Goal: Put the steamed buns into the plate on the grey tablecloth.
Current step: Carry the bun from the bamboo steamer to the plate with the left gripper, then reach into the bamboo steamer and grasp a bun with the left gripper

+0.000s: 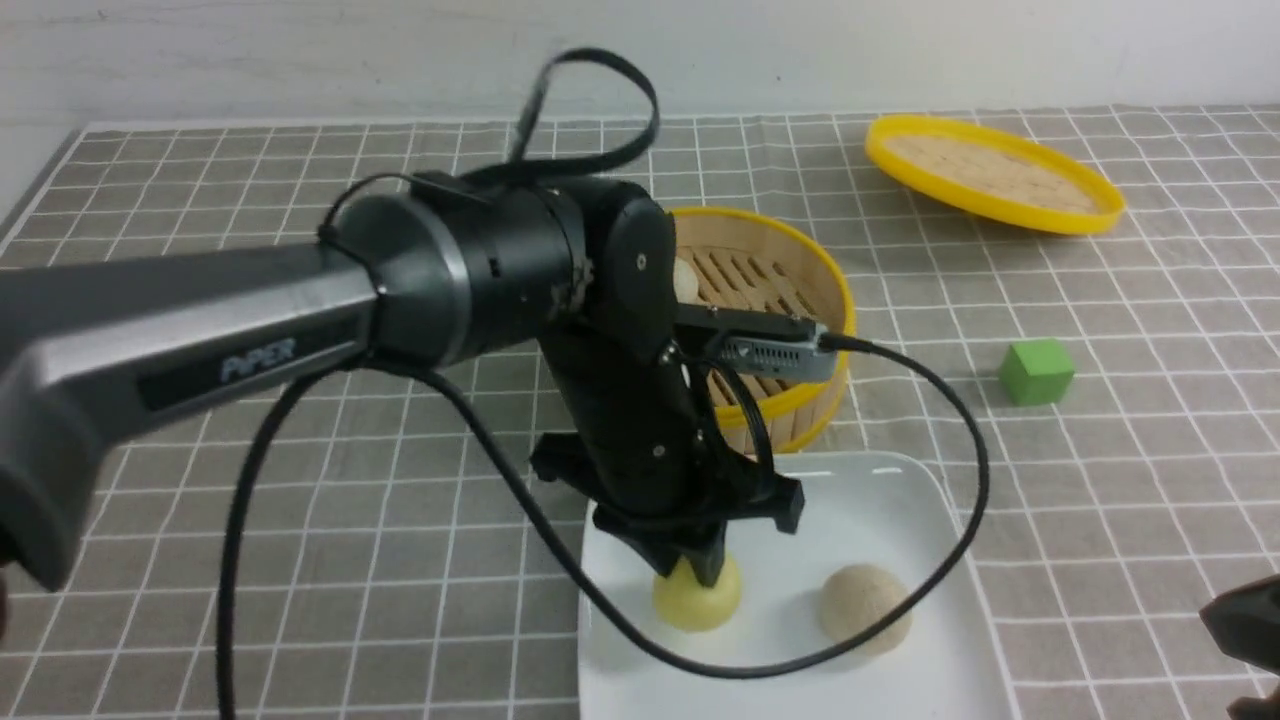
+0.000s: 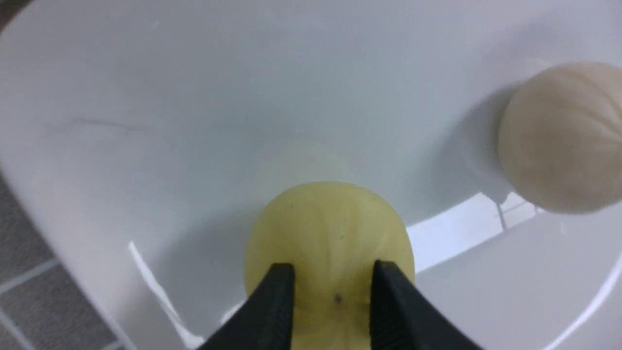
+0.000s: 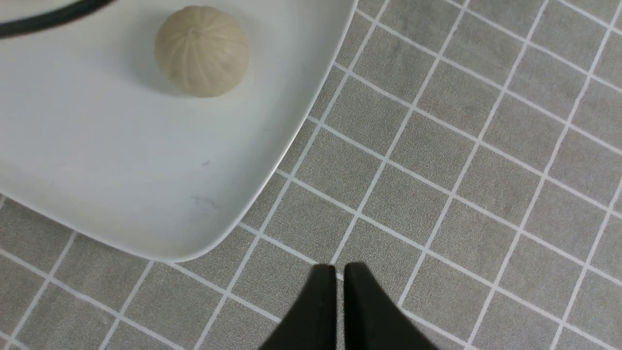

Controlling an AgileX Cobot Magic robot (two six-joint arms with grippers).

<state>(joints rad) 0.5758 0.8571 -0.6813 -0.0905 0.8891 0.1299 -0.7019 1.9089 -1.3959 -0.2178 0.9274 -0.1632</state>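
Note:
A pale yellow steamed bun (image 1: 697, 600) (image 2: 330, 228) rests on the white plate (image 1: 880, 500) (image 2: 194, 97) on the grey tablecloth (image 1: 300, 500). My left gripper (image 1: 700, 570) (image 2: 333, 270) points down onto its top, open, the two fingertips apart with the bun's crown showing between them. To its right on the plate (image 3: 121, 184) lies a beige bun (image 1: 865, 605) (image 2: 563, 141) (image 3: 201, 51). A sliver of an off-white bun (image 1: 684, 280) shows in the bamboo steamer (image 1: 800, 290) behind my left arm. My right gripper (image 3: 339, 270) hangs shut and empty over the cloth beside the plate's corner.
The steamer's yellow-rimmed lid (image 1: 995, 172) lies at the back right. A green cube (image 1: 1037, 371) sits on the cloth right of the steamer. The left arm's black cable (image 1: 960, 540) loops over the plate's right side. Part of the right arm (image 1: 1245, 625) shows at the lower right edge.

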